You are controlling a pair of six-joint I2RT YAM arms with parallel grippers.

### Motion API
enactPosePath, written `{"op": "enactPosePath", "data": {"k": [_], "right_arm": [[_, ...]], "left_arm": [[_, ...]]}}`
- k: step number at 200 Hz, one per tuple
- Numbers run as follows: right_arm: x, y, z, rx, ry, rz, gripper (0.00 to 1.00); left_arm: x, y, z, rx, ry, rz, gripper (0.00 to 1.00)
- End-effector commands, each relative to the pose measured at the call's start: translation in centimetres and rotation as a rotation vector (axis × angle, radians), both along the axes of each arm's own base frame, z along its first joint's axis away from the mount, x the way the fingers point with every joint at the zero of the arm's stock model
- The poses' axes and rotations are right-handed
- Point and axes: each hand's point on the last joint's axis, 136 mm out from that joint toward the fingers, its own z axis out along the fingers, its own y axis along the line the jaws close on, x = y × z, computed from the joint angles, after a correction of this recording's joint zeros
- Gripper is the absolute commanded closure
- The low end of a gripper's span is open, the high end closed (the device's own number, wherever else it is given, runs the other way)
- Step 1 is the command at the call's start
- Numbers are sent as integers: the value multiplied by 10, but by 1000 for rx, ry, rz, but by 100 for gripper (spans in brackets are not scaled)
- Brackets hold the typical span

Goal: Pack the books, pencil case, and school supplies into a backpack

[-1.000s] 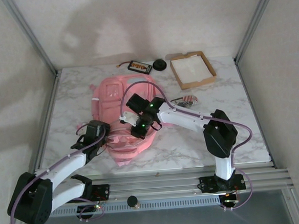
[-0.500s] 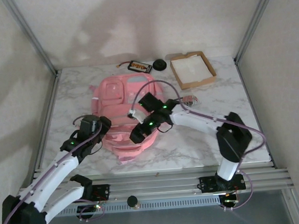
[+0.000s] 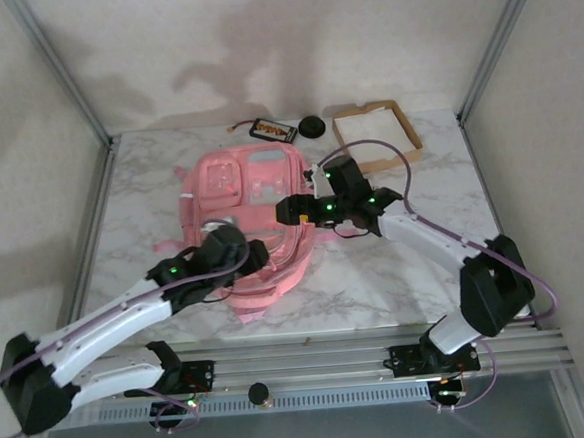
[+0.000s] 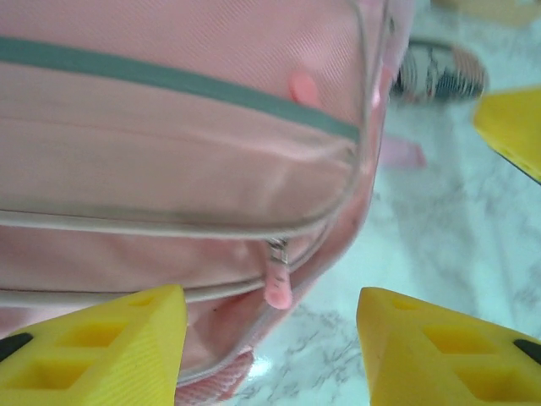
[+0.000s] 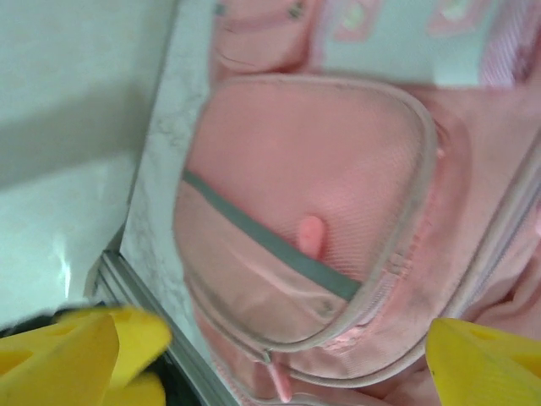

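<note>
**Top external: both pincers open at the backpack, zip not yet pulled**

Going left to right. My left pincer [image 3: 259,254] sits at the near end of the backpack [image 3: 249,182], fingers apart, holding nothing. In the left wrist view the pink zipper pull [image 4: 277,288] hangs in the gap between my fingers and touches neither. My read is that it's lined up so one close grabs the pull.

The backpack lies flat on the tabletop [image 3: 141,209], pockets up, centre-left. The zip I can see looks closed, so nothing goes in until it's open.

At the far edge, almost touching the bag, is the dark book [image 3: 273,130], with a black round thing [image 3: 312,127] just beside it.

My right pincer [image 3: 289,211] is over the bag's right side, fingers wide and empty. It's probably placed to pin the fabric while the left pulls.

In the left wrist view a striped pouch [image 4: 439,72] lies on the tabletop just beside the bag's edge. It's likely the pencil case.

Far right at the back is the cardboard tray [image 3: 411,135], which I don't read as a packing item.
</note>
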Motion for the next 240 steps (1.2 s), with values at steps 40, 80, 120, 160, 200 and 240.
{"op": "enactPosePath", "data": {"k": [40,80,120,160,200,240], "right_arm": [[10,16,-42,27,239,-109,39],[14,18,-51,29,256,-131,54],[13,20,-59,20,264,-127,60],[10,27,-67,11,278,-120,65],[13,31,-80,6,295,-144,69],[18,34,-89,-18,286,-153,76]], "left_arm": [[10,-10,-15,192,-33,-19,50],[17,-28,-25,197,-16,-52,53],[27,-15,-49,316,27,17,60],[34,-13,-61,372,44,41,67],[36,-2,-71,413,58,67,78],[37,-1,-67,408,54,77,88]]}}
